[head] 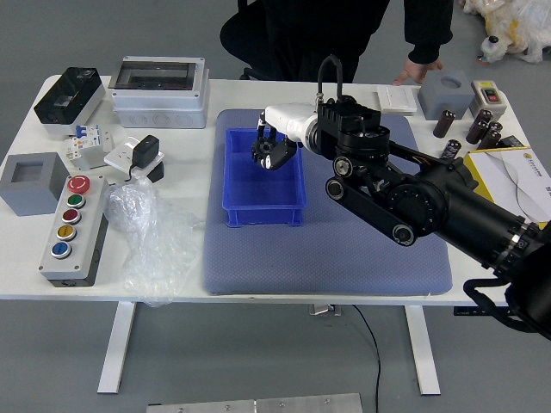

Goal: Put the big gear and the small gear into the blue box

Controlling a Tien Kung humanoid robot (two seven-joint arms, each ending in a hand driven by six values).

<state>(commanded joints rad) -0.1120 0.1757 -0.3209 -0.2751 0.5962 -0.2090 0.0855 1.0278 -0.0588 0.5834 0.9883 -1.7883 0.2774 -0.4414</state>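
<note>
The blue box (265, 213) stands open-topped on the blue-grey mat (336, 267), nearer its left edge than its right; its blue floor shows in the nearer part, while the robot's right hand (294, 129) hangs over its far right corner; I cannot tell how far open this hand is or whether it has hold of a thing; neither gear can be made out, so their places cannot be told.

Mat surface shows between the box and the mat's near edge, and a broader stretch of it lies to the box's right, partly under the right arm (396, 185). Left of the box, past the mat's edge, lie a clear plastic bag (153, 245) and a control box (79, 254) with 5 buttons; beyond the box to the left is a white case (172, 110) with a dark window; well right of the box stand dark cylinders (444, 124), with 1 of the person's hands (419, 71) at the table's far edge.
</note>
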